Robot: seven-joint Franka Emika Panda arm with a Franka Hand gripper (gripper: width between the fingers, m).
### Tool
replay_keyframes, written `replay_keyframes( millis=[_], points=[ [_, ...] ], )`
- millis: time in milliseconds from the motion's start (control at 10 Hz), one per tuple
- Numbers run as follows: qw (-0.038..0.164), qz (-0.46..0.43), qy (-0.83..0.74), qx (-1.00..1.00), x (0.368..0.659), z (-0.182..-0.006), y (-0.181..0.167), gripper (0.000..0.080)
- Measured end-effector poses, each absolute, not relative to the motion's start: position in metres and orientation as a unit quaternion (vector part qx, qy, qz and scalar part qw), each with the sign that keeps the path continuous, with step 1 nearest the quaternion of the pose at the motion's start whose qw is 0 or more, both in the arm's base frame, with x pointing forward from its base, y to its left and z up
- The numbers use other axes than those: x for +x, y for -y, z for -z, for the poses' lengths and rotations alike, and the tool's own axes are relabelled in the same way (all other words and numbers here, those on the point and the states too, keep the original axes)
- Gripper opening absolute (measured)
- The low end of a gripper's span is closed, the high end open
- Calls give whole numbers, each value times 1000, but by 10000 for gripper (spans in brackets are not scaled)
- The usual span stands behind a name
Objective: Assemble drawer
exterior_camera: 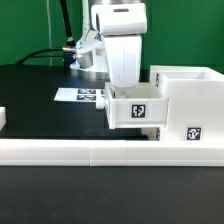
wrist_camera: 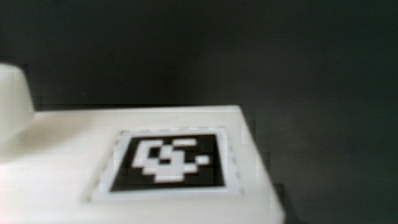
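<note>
A small white open-top tray (exterior_camera: 135, 110) with a black-and-white tag on its front is a drawer, raised above the black table and pulled partly out of the big white cube housing (exterior_camera: 188, 100) on the exterior view's right. My gripper (exterior_camera: 125, 92) hangs straight down over the tray's left part, with its white hand right above the tray's rim. The fingers are hidden, so I cannot tell whether they are open or shut. The wrist view shows a tagged white face of the tray (wrist_camera: 169, 160) very close and blurred, with no fingertips in sight.
The long low white rail (exterior_camera: 100, 152) runs across the front. The marker board (exterior_camera: 80, 96) lies flat behind the tray on the left. Another white part (exterior_camera: 3, 118) shows at the left edge. A black cable runs at the back left.
</note>
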State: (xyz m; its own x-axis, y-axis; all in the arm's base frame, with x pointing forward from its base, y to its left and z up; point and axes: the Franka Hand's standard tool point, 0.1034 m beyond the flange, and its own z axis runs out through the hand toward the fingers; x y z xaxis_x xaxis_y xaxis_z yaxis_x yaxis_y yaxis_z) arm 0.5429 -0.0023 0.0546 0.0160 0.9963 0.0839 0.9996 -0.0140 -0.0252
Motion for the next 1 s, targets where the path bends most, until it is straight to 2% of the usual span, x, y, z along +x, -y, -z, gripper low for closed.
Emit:
replay_keyframes(
  millis=[1000],
  points=[
    [35,20,704,-709,547,-56,0,44]
  ],
)
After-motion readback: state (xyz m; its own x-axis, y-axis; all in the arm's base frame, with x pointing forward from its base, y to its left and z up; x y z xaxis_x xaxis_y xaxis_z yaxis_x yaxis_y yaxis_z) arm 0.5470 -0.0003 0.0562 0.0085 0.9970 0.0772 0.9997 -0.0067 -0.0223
